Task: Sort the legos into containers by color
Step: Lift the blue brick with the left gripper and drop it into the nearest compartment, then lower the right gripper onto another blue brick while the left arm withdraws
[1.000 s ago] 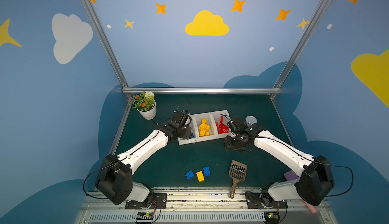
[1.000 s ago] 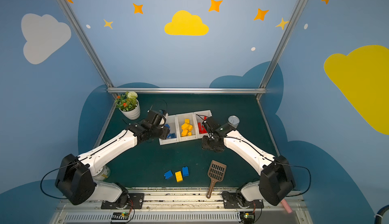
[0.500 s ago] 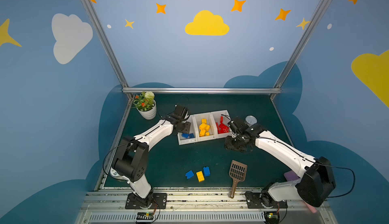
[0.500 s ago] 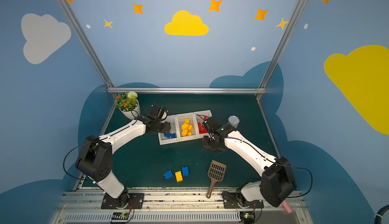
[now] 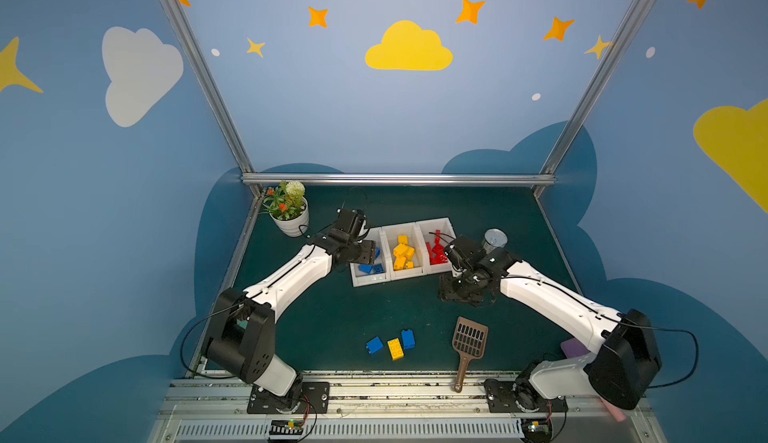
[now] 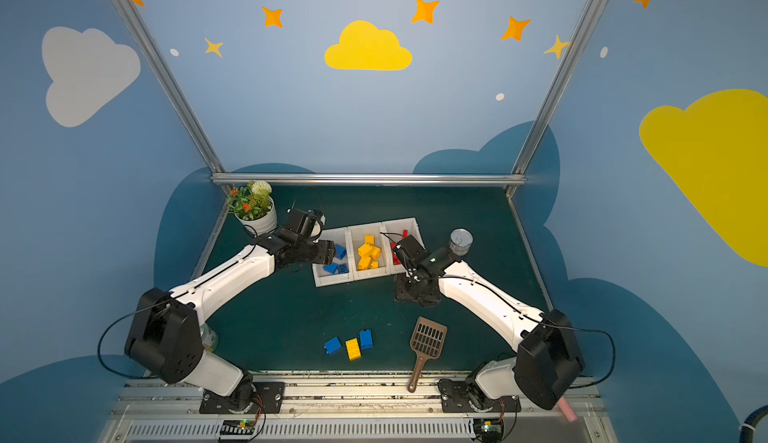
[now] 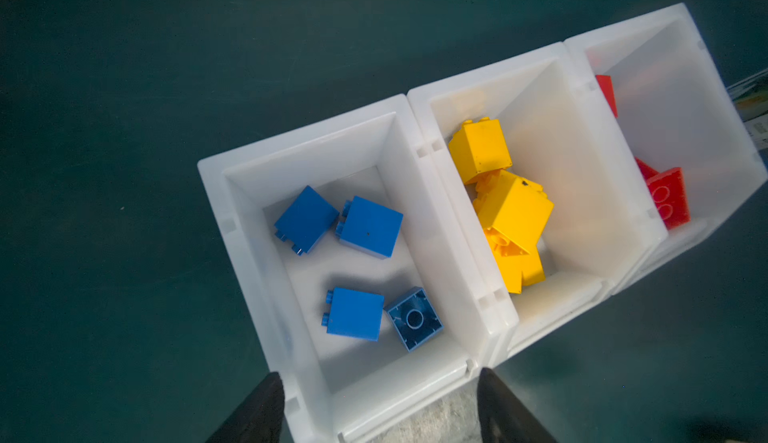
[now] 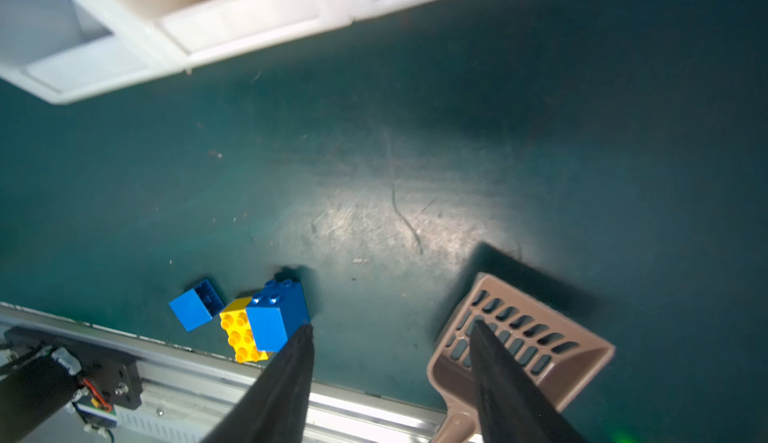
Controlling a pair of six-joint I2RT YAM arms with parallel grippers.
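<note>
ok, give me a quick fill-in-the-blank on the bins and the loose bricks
1. The middle bin, between the blue bin and the red bin, holds ____ bricks.
2. In the left wrist view, the blue bin holds ____ blue bricks.
3. On the table, the loose yellow brick lies between two ____ bricks.
4. The left gripper hangs open above the ____ bin.

Missing words: yellow, four, blue, blue.
</note>
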